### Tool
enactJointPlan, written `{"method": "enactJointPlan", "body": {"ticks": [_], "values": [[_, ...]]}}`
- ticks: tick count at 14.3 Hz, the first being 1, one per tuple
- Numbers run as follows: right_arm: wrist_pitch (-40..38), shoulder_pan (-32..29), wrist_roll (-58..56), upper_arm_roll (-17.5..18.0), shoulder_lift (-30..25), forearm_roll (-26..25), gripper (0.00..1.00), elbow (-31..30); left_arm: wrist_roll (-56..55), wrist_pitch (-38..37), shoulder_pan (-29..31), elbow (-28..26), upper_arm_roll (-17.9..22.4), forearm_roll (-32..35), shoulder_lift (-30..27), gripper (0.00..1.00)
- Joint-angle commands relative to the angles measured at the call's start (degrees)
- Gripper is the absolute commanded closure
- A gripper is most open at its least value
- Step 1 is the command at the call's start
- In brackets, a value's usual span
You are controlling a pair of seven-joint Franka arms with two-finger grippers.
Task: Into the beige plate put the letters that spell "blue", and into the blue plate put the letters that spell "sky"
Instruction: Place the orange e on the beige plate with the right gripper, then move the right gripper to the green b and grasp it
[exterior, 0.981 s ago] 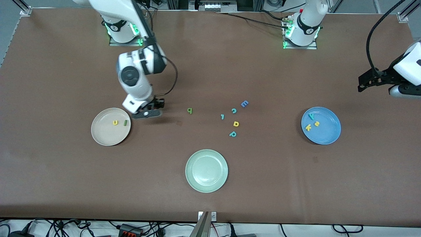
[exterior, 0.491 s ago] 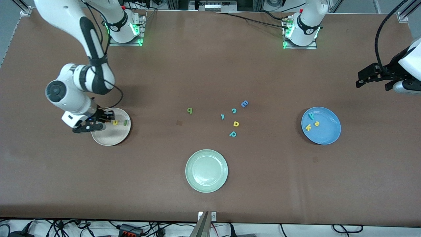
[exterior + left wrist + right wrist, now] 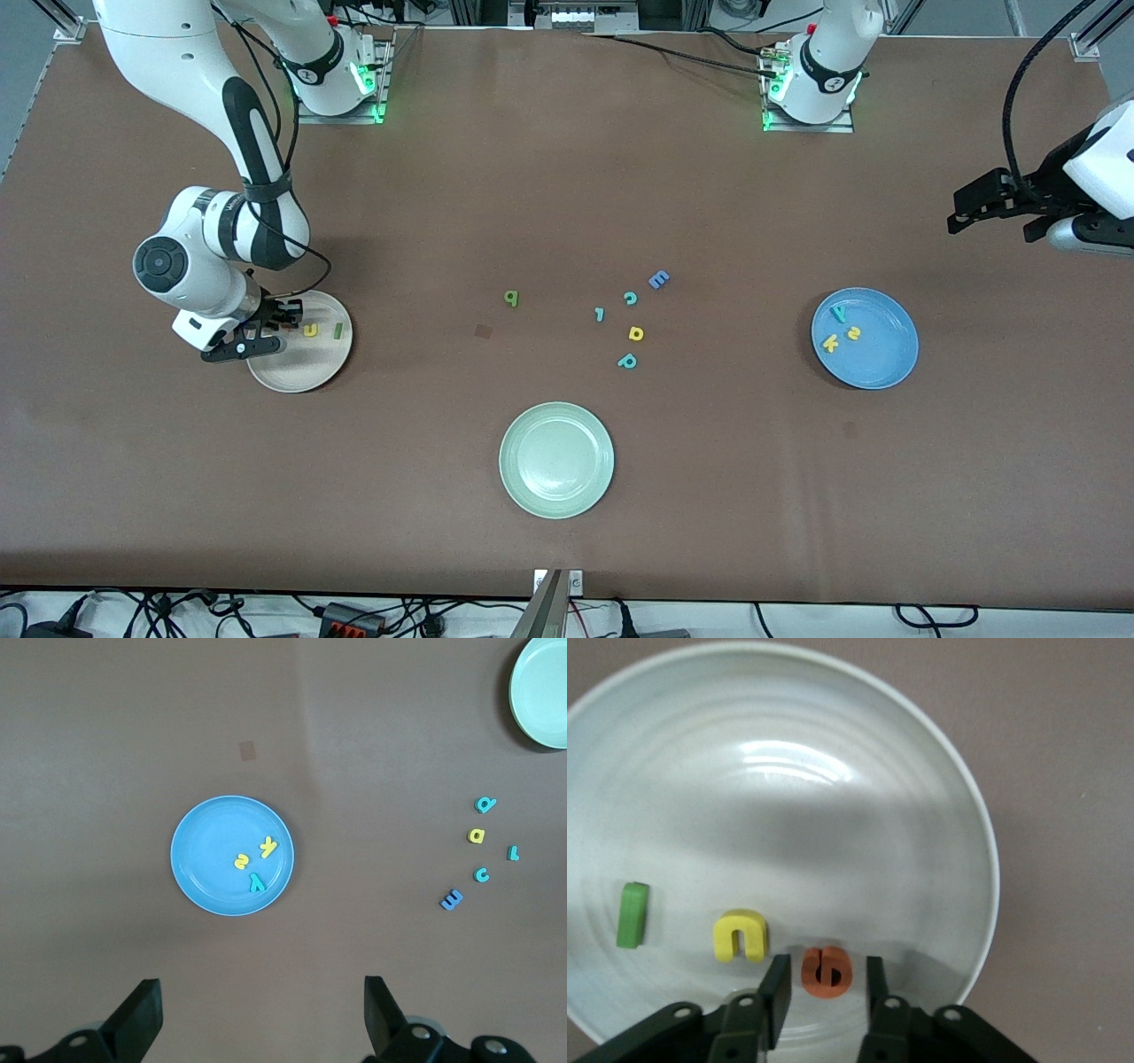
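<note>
My right gripper [image 3: 282, 330] hangs low over the beige plate [image 3: 301, 383], open. The orange e [image 3: 826, 971] lies on the plate [image 3: 788, 815] between the fingers, with a gap at each side. Beside it in the plate lie the yellow u [image 3: 310, 330] [image 3: 741, 936] and the dark green l [image 3: 337, 330] [image 3: 633, 914]. The light green b [image 3: 510, 298] sits on the table toward the middle. The blue plate [image 3: 877, 363] [image 3: 204, 859] holds the yellow s [image 3: 853, 333], yellow k [image 3: 830, 343] and teal y [image 3: 839, 311]. My left gripper [image 3: 983, 217] [image 3: 261, 1001] waits open and empty, up in the air at the left arm's end of the table.
A pale green plate [image 3: 556, 505] stands nearest the front camera, mid-table. Loose letters lie between the b and the blue plate: a blue E [image 3: 658, 280], teal c [image 3: 630, 299], a small teal letter [image 3: 599, 314], yellow a [image 3: 635, 333] and teal p [image 3: 627, 361].
My right arm swung from beside the beige plate to over it, and its fingers have parted from the orange e. The left gripper has barely shifted.
</note>
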Motion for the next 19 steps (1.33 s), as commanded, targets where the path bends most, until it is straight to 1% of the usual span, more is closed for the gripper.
{"method": "enactJointPlan", "body": {"ticks": [1,2,4,6,8,10,12,14,15,19], "values": [[-2.04,0.32,-0.33,0.09,-1.06,0.41,0.00,4.03,0.11,0.01,0.01,1.63,0.09,-0.13,0.87,0.00],[-4.32,0.58,0.02,0.08,-1.85,0.41,0.00,5.96,0.29,-0.08,0.53,2.76,0.44,-0.22,0.87,0.00],[-10.55,1.55,1.68,0.61,-2.56,0.41,0.00,10.70,0.29,-0.35,0.80,3.13,0.88,-0.13,0.96,0.00],[-14.79,4.96,5.89,0.61,-2.21,0.50,0.00,14.58,0.29,-0.17,0.80,3.13,0.88,-0.13,2.10,0.00],[-14.28,9.79,10.02,0.61,-1.51,0.93,0.00,15.03,0.29,-0.08,0.80,3.30,0.97,-0.04,2.72,0.00],[-14.10,13.93,14.33,0.79,1.12,3.03,0.00,16.96,0.29,-0.17,0.80,3.22,0.97,0.13,2.89,0.00],[-14.45,18.23,17.23,0.70,3.49,5.49,0.00,19.16,0.29,-0.17,0.71,3.30,0.71,3.28,3.68,0.00],[-13.93,23.06,25.64,0.70,5.69,8.05,0.00,19.52,0.29,-0.43,0.80,3.22,0.88,4.09,3.60,0.00],[-12.88,25.61,29.43,0.70,6.66,8.32,0.00,19.52,0.29,-0.43,0.80,3.30,1.05,4.00,3.42,0.00],[-8.40,31.77,43.93,0.79,9.82,8.49,0.00,19.52,0.38,0.00,1.59,3.39,0.97,3.21,3.42,0.00]]}}
